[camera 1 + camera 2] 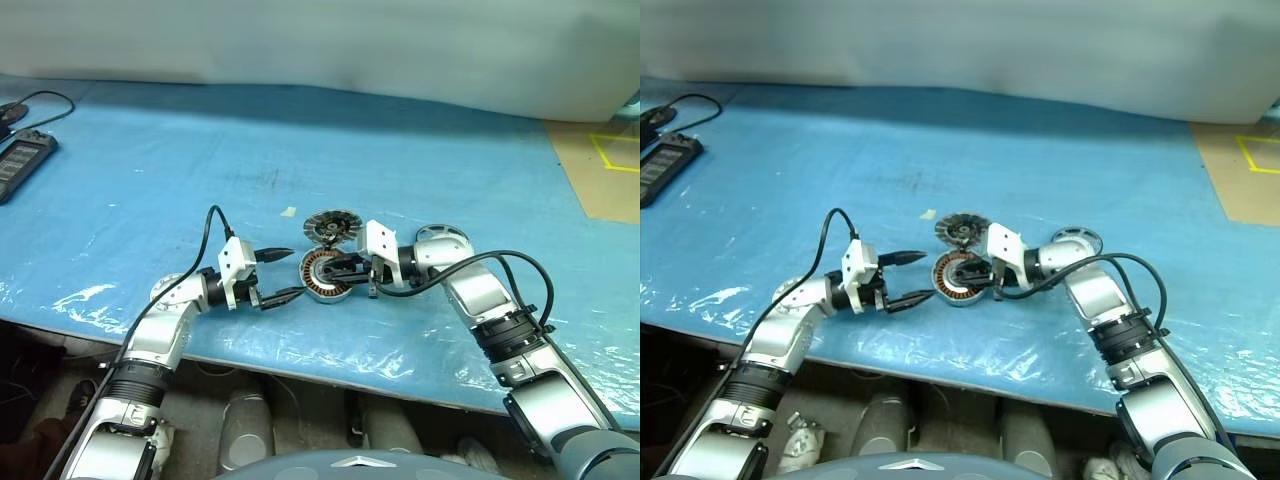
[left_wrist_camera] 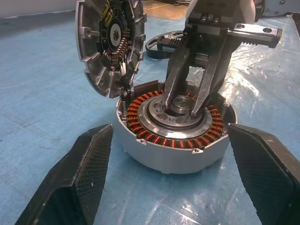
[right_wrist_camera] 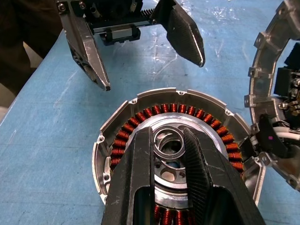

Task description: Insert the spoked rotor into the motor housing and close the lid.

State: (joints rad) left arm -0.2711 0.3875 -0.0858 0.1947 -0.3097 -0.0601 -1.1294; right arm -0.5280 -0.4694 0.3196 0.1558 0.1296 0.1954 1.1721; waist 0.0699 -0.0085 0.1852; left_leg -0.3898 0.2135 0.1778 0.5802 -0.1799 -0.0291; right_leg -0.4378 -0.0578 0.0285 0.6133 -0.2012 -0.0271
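Copper-brown windings ring the motor housing (image 2: pixel 173 133), which sits on the blue tabletop (image 1: pixel 420 170) between your two tools, its lid (image 2: pixel 110 44) standing open. Your right tool (image 3: pixel 168 154) pinches the silver centre ring, fingers narrow. Your left tool (image 1: pixel 283 274) waits wide just beside the housing. You'll find the spoked rotor (image 1: pixel 443 238) behind the right wrist.

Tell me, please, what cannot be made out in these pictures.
- Spoked rotor: head views, partly behind the right arm, spokes too small.
- Motor housing near windings: right wrist view, covered by right gripper, shut on the centre ring.
- Lid: right wrist view, cut by the edge.
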